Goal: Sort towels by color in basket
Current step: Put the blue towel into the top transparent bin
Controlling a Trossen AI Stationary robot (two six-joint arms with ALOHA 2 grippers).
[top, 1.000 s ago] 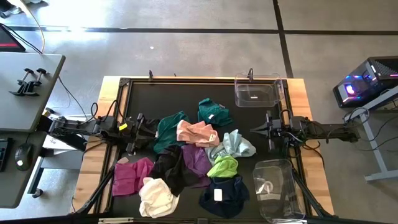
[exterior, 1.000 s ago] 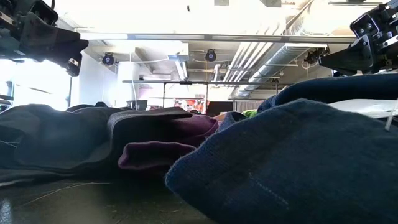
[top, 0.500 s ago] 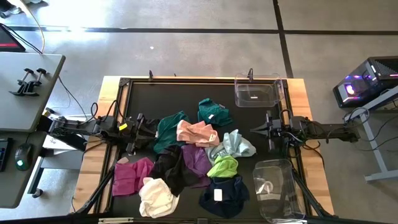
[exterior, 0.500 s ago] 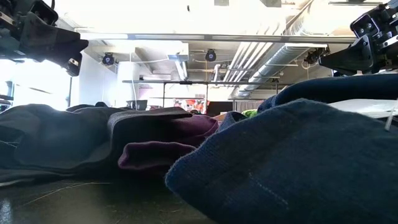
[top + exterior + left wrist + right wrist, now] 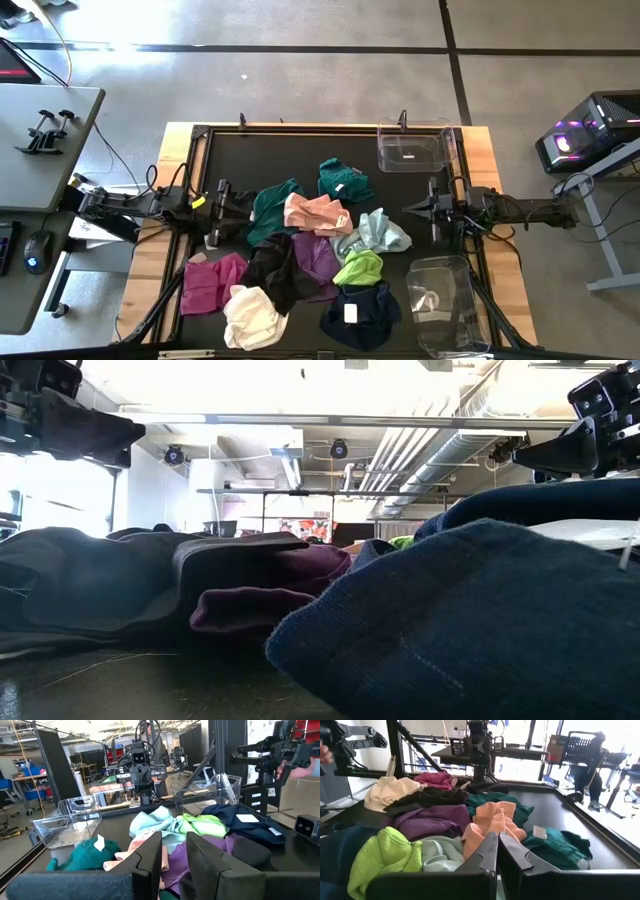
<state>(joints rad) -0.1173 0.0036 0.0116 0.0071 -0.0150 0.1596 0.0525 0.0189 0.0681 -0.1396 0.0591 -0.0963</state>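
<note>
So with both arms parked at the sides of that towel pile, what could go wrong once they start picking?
1. The towels overlap: the purple towel lies partly under the black towel and the lime green towel, so a grab may lift two colours together.
2. The left gripper sits close to the teal towel, whose folds could snag a finger.
3. The right gripper is shut, so it must open before it can pick anything.

Only the left gripper (image 5: 236, 211) has shifted: seen from above it has drawn back a little to the left, away from the teal towel (image 5: 272, 207), and in the low view its dark bulk (upper left) sits slightly higher.
</note>
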